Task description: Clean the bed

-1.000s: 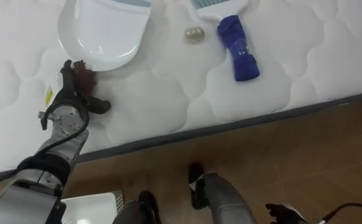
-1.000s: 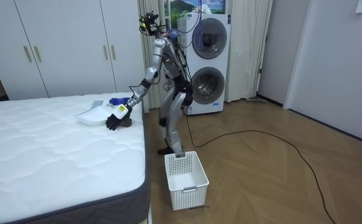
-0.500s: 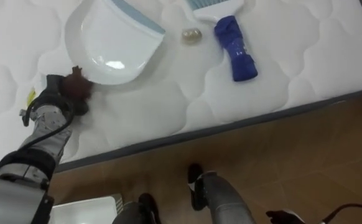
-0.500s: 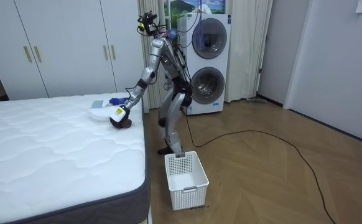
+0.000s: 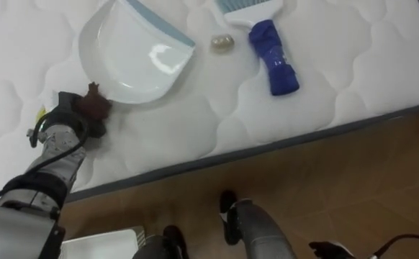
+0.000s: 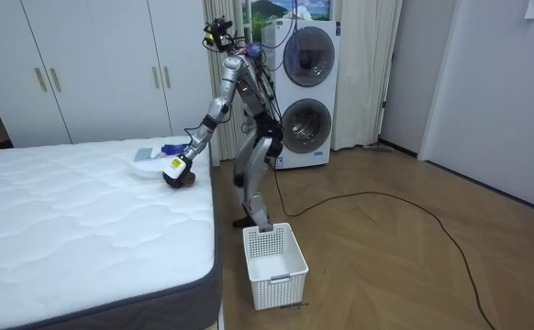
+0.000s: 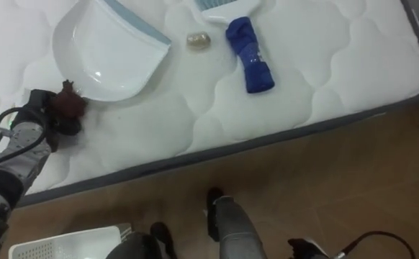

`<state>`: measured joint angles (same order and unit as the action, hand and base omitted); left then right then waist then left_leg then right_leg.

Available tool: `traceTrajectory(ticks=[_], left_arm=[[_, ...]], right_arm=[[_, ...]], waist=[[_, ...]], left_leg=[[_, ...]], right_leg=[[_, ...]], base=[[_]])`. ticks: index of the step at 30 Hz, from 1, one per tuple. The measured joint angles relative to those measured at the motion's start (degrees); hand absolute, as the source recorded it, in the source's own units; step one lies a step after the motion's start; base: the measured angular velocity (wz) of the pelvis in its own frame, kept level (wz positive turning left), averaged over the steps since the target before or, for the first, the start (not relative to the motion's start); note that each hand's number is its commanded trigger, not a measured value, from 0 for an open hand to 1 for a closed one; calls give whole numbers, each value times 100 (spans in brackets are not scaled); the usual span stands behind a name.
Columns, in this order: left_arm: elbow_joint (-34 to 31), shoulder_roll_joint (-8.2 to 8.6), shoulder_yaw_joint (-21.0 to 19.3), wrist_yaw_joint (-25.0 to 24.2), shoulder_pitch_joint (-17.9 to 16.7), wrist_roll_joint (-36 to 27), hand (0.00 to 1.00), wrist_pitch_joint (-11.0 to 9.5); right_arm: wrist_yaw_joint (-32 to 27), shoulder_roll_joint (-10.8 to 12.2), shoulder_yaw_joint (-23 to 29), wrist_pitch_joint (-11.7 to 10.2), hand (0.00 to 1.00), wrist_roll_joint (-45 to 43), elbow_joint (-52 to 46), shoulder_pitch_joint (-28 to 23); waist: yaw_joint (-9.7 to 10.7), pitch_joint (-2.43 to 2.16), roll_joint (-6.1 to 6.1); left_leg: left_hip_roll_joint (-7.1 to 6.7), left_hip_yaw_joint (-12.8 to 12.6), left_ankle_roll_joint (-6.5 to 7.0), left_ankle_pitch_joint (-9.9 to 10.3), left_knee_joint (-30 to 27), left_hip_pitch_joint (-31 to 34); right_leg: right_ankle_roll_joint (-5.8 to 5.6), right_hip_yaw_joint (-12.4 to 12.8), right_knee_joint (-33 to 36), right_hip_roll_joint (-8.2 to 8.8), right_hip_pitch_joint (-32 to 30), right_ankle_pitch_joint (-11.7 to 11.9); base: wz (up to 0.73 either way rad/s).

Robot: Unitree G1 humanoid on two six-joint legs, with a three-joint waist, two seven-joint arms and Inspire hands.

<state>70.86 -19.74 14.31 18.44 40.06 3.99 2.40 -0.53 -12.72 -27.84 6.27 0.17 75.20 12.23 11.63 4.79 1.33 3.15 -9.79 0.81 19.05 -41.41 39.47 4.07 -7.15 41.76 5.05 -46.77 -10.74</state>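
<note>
1. The fingers (image 5: pixel 87 126) of the left hand (image 5: pixel 67 121) are curled round a brown lump (image 5: pixel 94 105), grasping it just above the surface of the bed (image 5: pixel 195 133).
2. The lump sits right at the near rim of a white dustpan (image 5: pixel 134 61), which lies flat on the mattress with its blue-grey lip turned away from the robot.
3. To the right of the dustpan lies a small beige scrap (image 5: pixel 222 43). Just beside that lies a brush (image 5: pixel 273 57) with a blue handle, the handle pointing toward the bed's edge.
4. The right hand (image 5: pixel 330 249) shows low at the bottom edge of the left eye view, over the wooden floor and well away from the bed.
5. In the room view the robot stands at the side of the bed, leaning toward it with its left arm stretched down to the mattress.
6. A white basket (image 6: pixel 274 255) stands on the floor near its feet.
</note>
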Motion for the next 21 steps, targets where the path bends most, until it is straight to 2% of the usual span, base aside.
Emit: traceTrajectory(ticks=[5,7,10,14,17,18,21], left_arm=[[1,7,-15,140,-235,195,100,-122],[2,16,-14,144,-307,299,100,-163],[-1,15,5,149,-445,475,100,-196],[-4,23,9,269,-594,1205,100,-218],[-7,26,22,386,-671,1483,100,-261],[-15,18,29,428,-690,1638,100,-271],[-22,16,101,528,-779,1817,100,-288]], right_arm=[[-198,-20,281,-89,0,521,0,-7],[-233,-67,444,-161,0,797,0,1],[-430,-92,730,-312,0,1680,-13,-23],[-519,-88,1246,-415,0,2762,-174,93],[-650,-92,1604,-478,0,3131,-197,291],[-745,-102,1761,-507,0,3261,-286,348],[-948,-164,1943,-547,0,3600,-594,441]], waist=[[-52,-4,1],[-75,-25,-4],[-99,-42,-17],[-141,-95,-74],[-151,-133,-123],[-206,-160,-139],[-247,-180,-182]], left_leg=[[12,-72,1,1,23,-116],[12,-64,-1,-1,21,-119],[17,-34,-2,-2,10,-189],[9,-40,1,-3,12,-269],[29,-43,2,-5,28,-329],[64,-41,-6,-16,73,-342],[113,-66,-7,-86,198,-451]], right_leg=[[0,64,15,-18,69,-1],[4,54,9,-13,85,2],[7,53,-9,-19,185,6],[-8,69,-13,-15,258,14],[-9,52,-81,-19,346,29],[-13,51,-203,-56,382,92],[-6,49,-426,-123,529,229]], base=[[-7],[2],[3],[0],[-5],[-10],[-11]])
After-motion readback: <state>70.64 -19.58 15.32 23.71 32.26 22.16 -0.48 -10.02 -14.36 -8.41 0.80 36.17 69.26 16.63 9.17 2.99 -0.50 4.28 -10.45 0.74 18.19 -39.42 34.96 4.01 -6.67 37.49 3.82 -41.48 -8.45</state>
